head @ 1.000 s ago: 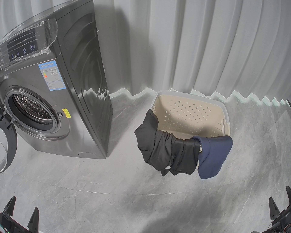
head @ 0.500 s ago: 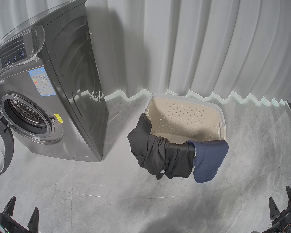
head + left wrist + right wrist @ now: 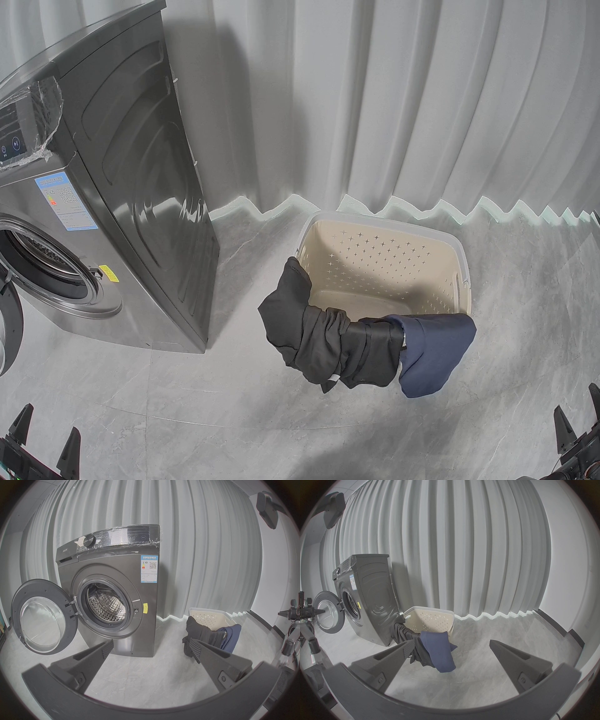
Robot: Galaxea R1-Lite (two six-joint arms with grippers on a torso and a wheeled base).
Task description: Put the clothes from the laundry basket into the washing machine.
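Note:
A cream laundry basket [image 3: 450,240] stands on the grey floor right of the grey washing machine [image 3: 119,206]. A black garment [image 3: 325,340] and a navy garment [image 3: 434,356] hang over the basket's near rim. The machine's round door [image 3: 40,617] is swung open, baring the drum [image 3: 106,603]. My left gripper [image 3: 45,437] is low at the near left, open and empty. My right gripper [image 3: 578,417] is low at the near right, also open and empty. Both are well short of the basket [image 3: 431,620].
White pleated curtains [image 3: 406,106] close off the back, right behind the basket. Bare grey floor [image 3: 237,400] lies between me and the basket and in front of the machine. A dark skirting edge [image 3: 559,627] runs along the right wall.
The whole head view has shifted: the machine slid toward the left edge and the basket sits lower and looks nearer, so the camera moved. Both grippers hold the same place in the picture.

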